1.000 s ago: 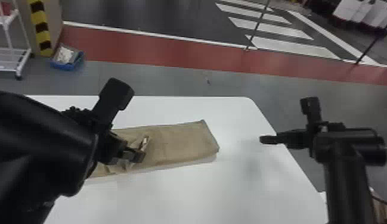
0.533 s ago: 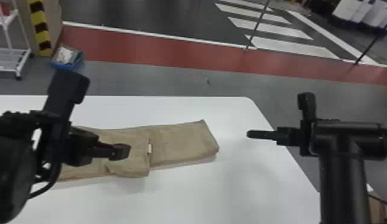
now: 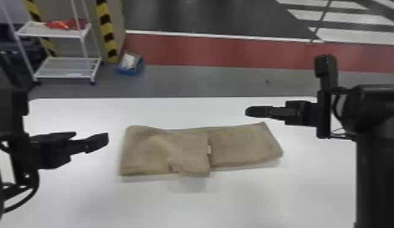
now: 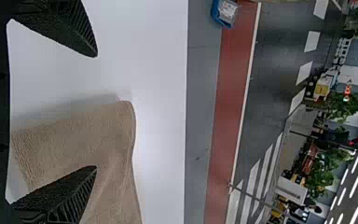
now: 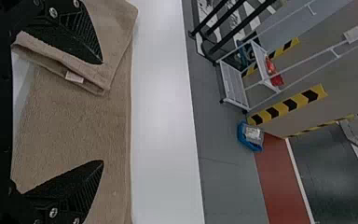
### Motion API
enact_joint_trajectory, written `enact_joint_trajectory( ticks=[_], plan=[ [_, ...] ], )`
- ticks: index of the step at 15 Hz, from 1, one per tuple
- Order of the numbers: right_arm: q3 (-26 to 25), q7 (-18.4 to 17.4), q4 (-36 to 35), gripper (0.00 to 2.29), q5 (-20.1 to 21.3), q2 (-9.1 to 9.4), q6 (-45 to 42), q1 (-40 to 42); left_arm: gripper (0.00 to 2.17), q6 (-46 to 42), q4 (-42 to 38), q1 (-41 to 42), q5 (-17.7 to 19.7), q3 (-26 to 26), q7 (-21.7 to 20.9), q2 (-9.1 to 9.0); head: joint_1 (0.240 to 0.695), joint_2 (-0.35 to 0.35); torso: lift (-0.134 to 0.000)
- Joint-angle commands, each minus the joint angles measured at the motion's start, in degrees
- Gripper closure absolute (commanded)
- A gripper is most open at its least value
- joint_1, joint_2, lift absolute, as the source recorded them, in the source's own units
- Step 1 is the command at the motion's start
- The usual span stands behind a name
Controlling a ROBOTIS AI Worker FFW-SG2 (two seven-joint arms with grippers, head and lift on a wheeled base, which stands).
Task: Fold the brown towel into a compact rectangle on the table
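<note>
The brown towel (image 3: 244,145) lies on the worktop (image 3: 83,200), its left part folded inward, the right end presumably awaiting the next fold. The left gripper (image 4: 96,111), wide open and empty, has drawn clear of the towel; the right gripper (image 5: 103,112), equally spread and empty, is nearer that end.

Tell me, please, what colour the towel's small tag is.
White; the tag shows best in the right wrist view.

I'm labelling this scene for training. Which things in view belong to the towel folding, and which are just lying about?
For the job:
- brown towel, partly folded
- white table under it
- left gripper, open
- right gripper, open

Lying about:
- white shelf rack
- red item on its upper shelf
- blue bin on the floor
</note>
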Motion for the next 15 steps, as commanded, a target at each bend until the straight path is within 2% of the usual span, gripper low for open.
enact_joint_trajectory(
  ticks=[1, 2, 4, 7, 10, 15],
  plan=[
    [6.62, -1.50, -0.17, 0.16, 0.98, 2.99, 0.66, -0.03, 0.02, -2.16, 0.35, 1.86, 1.76, 5.45, -1.87, -0.14, 0.695, -0.013, -0.124],
    [8.64, -2.20, -0.17, 0.18, 1.86, 3.60, 0.66, 0.49, 0.02, -2.16, 0.35, 2.22, 1.94, 6.24, -2.75, -0.14, 0.695, 0.064, -0.124],
    [11.28, -3.96, -0.09, 0.19, 1.69, 5.01, 0.66, 1.20, 0.02, -2.68, 0.27, 2.57, 2.64, 8.61, -4.42, -0.14, 0.695, 0.125, -0.124],
    [12.68, -5.81, 0.27, 0.19, 0.54, 6.68, 0.66, 2.60, 0.02, -3.92, 0.35, 3.62, 3.26, 9.41, -4.77, -0.14, 0.695, 0.194, -0.124],
    [13.21, -7.92, 0.53, 0.19, -0.25, 6.99, 0.66, 3.75, 0.02, -4.27, 0.53, 4.24, 3.79, 10.55, -6.18, -0.14, 0.695, 0.223, -0.124],
    [12.51, -14.95, 1.06, 0.19, -3.32, 6.99, 0.66, 6.65, 0.02, -7.26, 1.76, 5.47, 4.31, 11.69, -7.67, -0.14, 0.695, 0.228, -0.124]
  ],
)
